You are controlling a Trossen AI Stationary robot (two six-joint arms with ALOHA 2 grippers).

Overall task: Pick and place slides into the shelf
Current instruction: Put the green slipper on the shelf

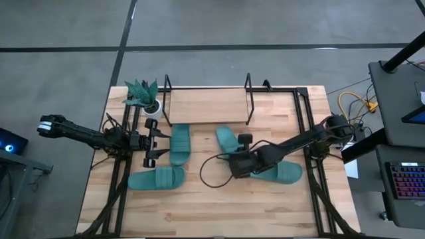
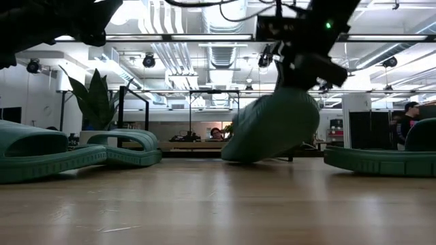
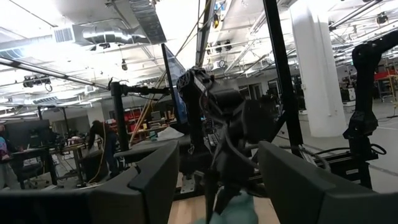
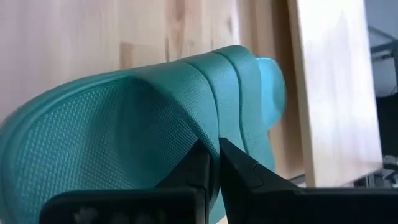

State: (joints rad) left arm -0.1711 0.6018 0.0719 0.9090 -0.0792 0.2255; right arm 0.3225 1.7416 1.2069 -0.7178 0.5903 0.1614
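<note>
Near the middle of the bench (image 1: 212, 212), the right gripper (image 1: 237, 159) has its fingers pressed together on the edge of one slide (image 1: 229, 141), and the low view shows that slide (image 2: 271, 126) tipped up on its end with most of its sole off the wood. So the step in hand looks like the pick: the grasp is made and the lift is under way. The shelf (image 1: 207, 104) stands at the far edge, its light board bare of slides. Three more slides lie on the bench: one (image 1: 280, 173) just right of the right gripper, one (image 1: 180, 143) at the left gripper (image 1: 157, 141), one (image 1: 156, 178) nearer on the left. The left gripper waits with fingers apart. Next, I judge, the held slide must rise clear of the bench, travel to the far side, and come down level on the board between the black wire frames.
</note>
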